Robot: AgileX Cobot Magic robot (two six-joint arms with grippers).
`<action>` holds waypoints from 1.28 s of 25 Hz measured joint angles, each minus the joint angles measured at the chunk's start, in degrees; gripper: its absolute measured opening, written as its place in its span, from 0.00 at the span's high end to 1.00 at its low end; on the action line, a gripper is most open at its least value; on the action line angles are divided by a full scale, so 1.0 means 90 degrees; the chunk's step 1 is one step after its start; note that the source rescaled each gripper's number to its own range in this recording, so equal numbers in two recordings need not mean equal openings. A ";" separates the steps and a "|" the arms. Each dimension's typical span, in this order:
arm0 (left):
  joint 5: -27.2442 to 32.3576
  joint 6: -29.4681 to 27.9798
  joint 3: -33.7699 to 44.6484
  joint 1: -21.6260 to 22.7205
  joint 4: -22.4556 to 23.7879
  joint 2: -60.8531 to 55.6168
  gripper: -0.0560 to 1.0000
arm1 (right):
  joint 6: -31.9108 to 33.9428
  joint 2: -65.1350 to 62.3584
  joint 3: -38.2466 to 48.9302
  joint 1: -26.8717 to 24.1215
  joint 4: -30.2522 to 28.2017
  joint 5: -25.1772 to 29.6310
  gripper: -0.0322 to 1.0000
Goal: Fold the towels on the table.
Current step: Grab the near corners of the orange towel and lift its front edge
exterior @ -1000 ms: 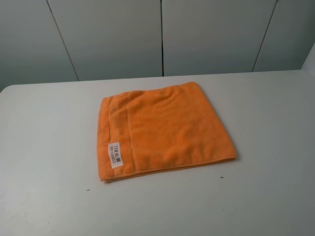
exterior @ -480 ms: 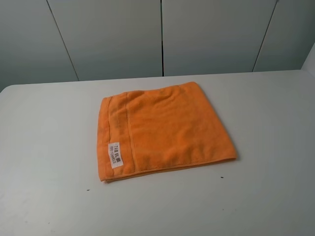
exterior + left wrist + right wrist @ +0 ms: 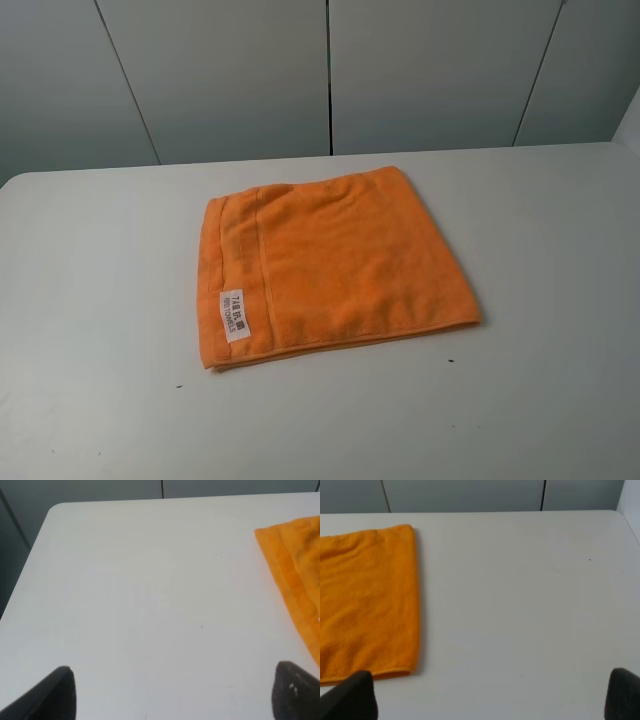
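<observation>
Left wrist view: towel (image 3: 295,565) cut by picture edge, only one corner and strip of border band showing. Right wrist view: same towel cut by picture edge, one end out of frame. Left gripper (image 3: 172,695): only two dark, blurred fingertips (image 3: 55,697) at frame corners, body cut off. Right gripper (image 3: 490,697): likewise, two dark tips only. High view: label (image 3: 237,315) print too small to read; table (image 3: 90,300) runs past left, right and near edges; towel underside hidden.

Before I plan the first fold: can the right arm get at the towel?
Probably yes. The right gripper is open, and only bare table lies between it and the towel.
</observation>
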 joint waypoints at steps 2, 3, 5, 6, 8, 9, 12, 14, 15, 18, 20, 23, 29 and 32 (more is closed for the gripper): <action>0.0000 0.0000 0.0000 0.0000 0.0000 0.0000 0.00 | 0.0000 0.0000 0.0000 0.0000 0.0000 0.0000 0.02; 0.0000 0.0000 0.0000 0.0000 0.0000 0.0000 0.00 | 0.0000 0.0000 0.0000 0.0000 0.0000 0.0000 0.02; 0.0000 0.0000 0.0000 0.0000 0.0000 0.0000 0.00 | 0.0000 0.0000 0.0000 0.0000 0.0000 0.0000 0.02; 0.0000 0.0000 0.0000 0.0000 0.0017 0.0000 0.00 | 0.0000 0.0000 0.0000 0.0000 0.0000 0.0000 0.02; 0.0000 0.0000 0.0000 0.0000 0.0036 0.0000 0.00 | 0.0000 0.0000 0.0000 0.0000 0.0000 0.0000 0.02; 0.0000 0.0000 0.0000 0.0000 0.0036 0.0000 0.00 | 0.0000 0.0000 0.0000 0.0000 0.0000 0.0000 0.02; 0.0000 0.0000 0.0000 0.0000 0.0047 0.0000 0.00 | 0.0000 0.0000 0.0000 0.0000 0.0000 0.0000 0.02; 0.0000 0.0000 0.0000 0.0000 0.0047 0.0000 0.00 | 0.0000 0.0000 0.0000 0.0000 0.0000 0.0000 0.02; 0.0000 0.0000 0.0000 0.0000 0.0047 0.0000 0.00 | 0.0000 0.0000 0.0000 0.0000 0.0000 0.0000 0.02; 0.0000 0.0000 0.0000 0.0000 -0.0061 0.0000 0.00 | 0.0000 0.0000 0.0000 0.0000 0.0000 0.0000 0.02; 0.0000 0.0000 0.0000 0.0000 -0.0086 0.0000 0.00 | 0.0000 0.0000 0.0000 0.0000 0.0000 0.0000 0.02; -0.0025 0.0000 0.0000 0.0000 -0.0106 0.0011 0.00 | 0.0227 0.0000 0.0000 0.0000 -0.0170 0.0000 0.02; -0.0762 0.0924 -0.0245 0.0010 -0.0757 0.1289 0.00 | 0.1530 0.0120 0.0000 0.0000 -0.0375 0.0040 0.02; -0.1035 0.1784 -0.0453 0.0010 -0.1601 0.2462 0.00 | 0.1233 0.0661 -0.0038 0.0000 -0.0317 -0.0039 0.02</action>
